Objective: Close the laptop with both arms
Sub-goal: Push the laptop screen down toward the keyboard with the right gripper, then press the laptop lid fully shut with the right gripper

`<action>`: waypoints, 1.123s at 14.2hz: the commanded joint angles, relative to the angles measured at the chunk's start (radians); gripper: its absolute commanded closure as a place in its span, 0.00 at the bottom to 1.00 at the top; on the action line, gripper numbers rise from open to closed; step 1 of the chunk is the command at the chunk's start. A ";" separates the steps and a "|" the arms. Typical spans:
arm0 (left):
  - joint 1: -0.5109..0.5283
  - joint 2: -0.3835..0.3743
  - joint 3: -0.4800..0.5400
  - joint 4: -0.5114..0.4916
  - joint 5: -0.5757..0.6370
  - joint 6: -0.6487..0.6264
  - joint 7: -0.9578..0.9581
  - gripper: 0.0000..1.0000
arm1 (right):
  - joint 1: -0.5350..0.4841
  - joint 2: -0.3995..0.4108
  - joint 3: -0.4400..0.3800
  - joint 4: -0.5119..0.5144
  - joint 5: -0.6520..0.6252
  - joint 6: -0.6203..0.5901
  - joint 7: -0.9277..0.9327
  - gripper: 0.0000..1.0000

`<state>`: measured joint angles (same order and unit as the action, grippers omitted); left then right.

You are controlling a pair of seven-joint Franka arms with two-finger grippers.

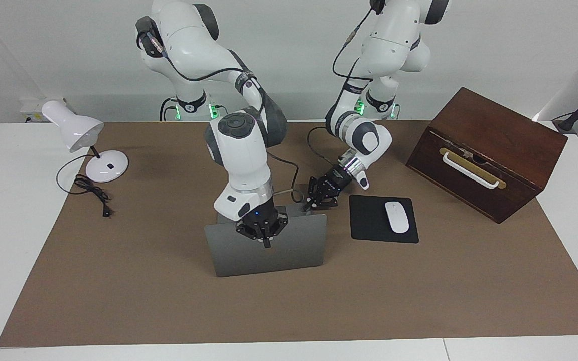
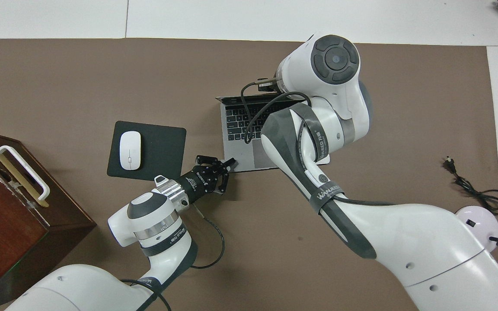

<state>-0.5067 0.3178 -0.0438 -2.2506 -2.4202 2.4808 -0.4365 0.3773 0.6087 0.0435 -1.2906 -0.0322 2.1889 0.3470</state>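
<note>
Right tool [image 1: 264,231] on laptop [image 1: 269,255] lid edge; left tool [image 1: 321,193] at deck corner.

White mouse [image 1: 397,216] on black pad [image 1: 369,220], wooden box [image 1: 489,150] — white lamp [image 1: 86,145]

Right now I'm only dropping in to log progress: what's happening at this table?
Two arms are working on the laptop, which is open. The right gripper is at the top edge of its lid. The left gripper is at the corner of the keyboard deck nearest the mouse pad. The mouse lies untouched.
</note>
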 commanded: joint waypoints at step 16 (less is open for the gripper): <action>-0.026 0.038 0.004 0.014 -0.023 0.043 0.019 1.00 | 0.000 -0.041 0.021 -0.075 0.054 -0.087 0.064 1.00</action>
<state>-0.5068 0.3177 -0.0438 -2.2506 -2.4207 2.4813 -0.4365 0.3782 0.5987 0.0589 -1.3169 -0.0029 2.1145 0.3890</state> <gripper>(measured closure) 0.991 0.991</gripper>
